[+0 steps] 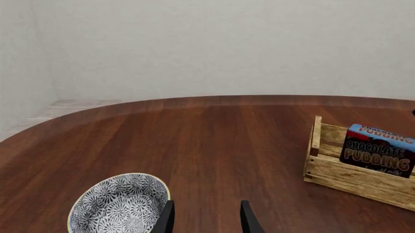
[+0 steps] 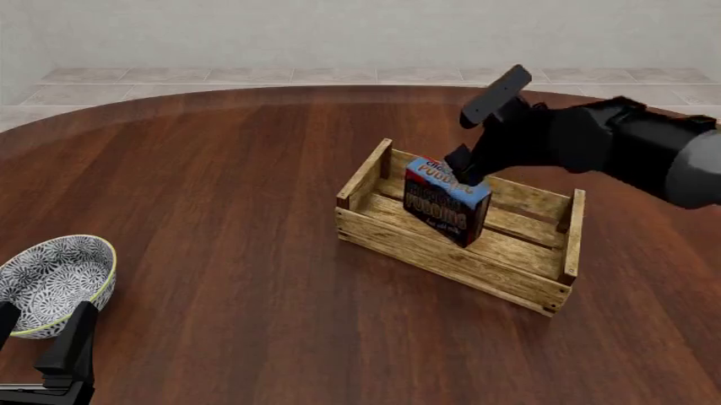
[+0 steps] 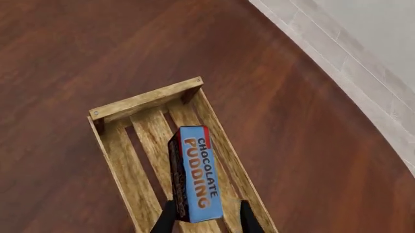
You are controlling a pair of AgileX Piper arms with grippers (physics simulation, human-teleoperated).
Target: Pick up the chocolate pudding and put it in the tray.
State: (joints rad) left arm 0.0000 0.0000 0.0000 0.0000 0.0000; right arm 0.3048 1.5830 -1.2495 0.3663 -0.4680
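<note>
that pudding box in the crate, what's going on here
The right gripper is open and has let go of the chocolate pudding, which stands on edge inside the tray, toward the tray's left end. Whether the box already rests on the slats is hard to tell. The left gripper is open and idle near the patterned bowl at the table's near left corner, holding nothing.
</note>
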